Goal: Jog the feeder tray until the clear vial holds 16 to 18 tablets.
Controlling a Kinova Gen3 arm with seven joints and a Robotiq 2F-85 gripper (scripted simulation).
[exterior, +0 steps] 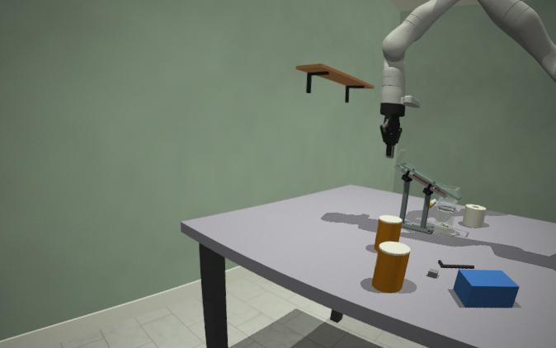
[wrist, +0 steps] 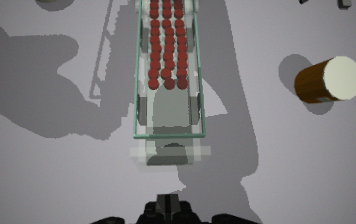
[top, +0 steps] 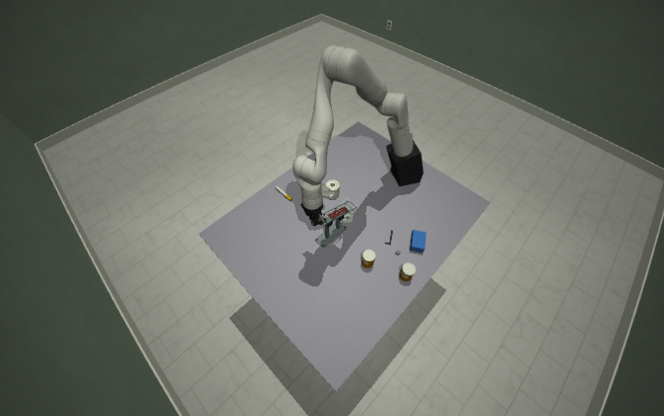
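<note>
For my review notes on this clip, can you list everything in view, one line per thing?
table: one, grey top with black legs, under everything.
feeder tray: one, clear, tilted on a grey stand at mid-table.
tablets: many, red, in rows in the tray's far part.
vial: one, clear, upright at the tray's low end; contents cannot be told.
roll: one, cream, beside the vial.
bottles: two, amber with white caps, near the front edge.
box: one, blue, right of the bottles.
cube: one, small, grey, by the box.
bent tool: one, black, behind the box.
pen: one, white and yellow, left of the arm.
shelf: one, brown, on the wall.
arm: one, white, on a black base.
gripper: one, black, shut on nothing, above the tray's high end.
</note>
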